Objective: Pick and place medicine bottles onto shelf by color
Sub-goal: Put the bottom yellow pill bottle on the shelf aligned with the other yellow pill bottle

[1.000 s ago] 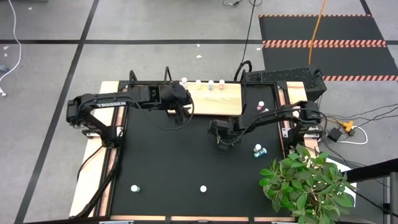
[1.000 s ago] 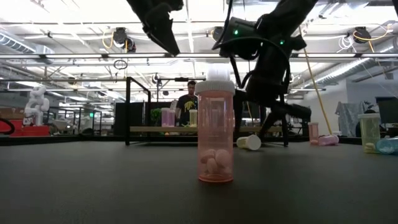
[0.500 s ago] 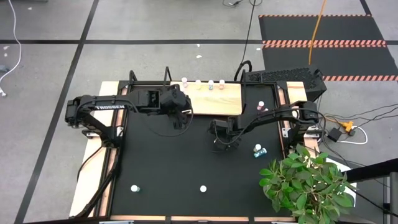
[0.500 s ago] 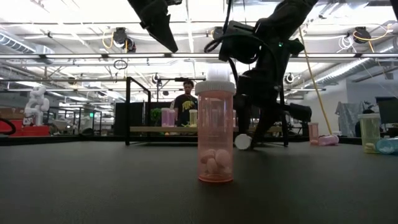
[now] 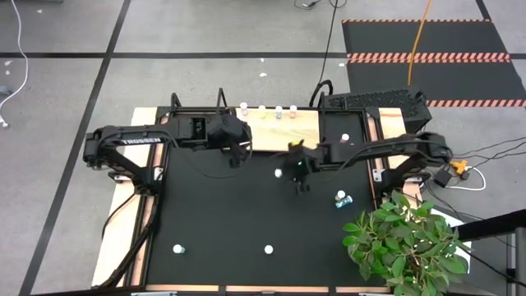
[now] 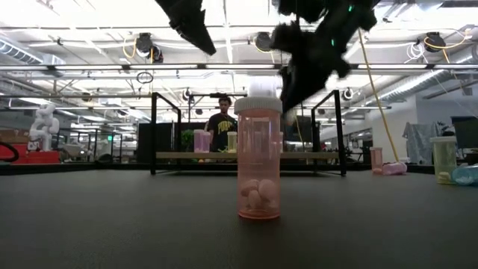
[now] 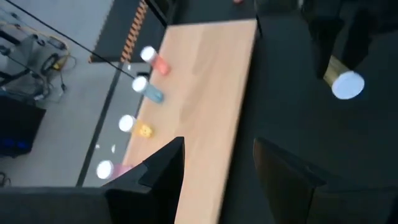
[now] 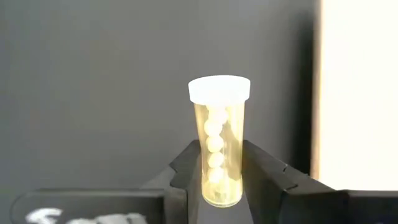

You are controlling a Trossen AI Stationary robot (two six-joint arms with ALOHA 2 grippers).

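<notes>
- My right claw (image 8: 219, 171) is clamped on a yellow bottle (image 8: 218, 149); its white cap points away from my wrist and round pills show inside.
- In the high view, that right claw (image 5: 289, 168) hangs over the black table (image 5: 214, 222), just in front of the shelf (image 5: 283, 131).
- My left claw (image 7: 214, 165) has its fingers apart and empty; it sits over the table at the shelf's left end (image 5: 236, 148).
- Four bottles (image 5: 268, 110) stand in a row along the shelf's far edge.
- A pink bottle (image 6: 258, 157) stands upright on the table nearest the low camera.
- Two bottles (image 5: 340, 198) lie near a plant (image 5: 403, 238) at the table's right.
</notes>
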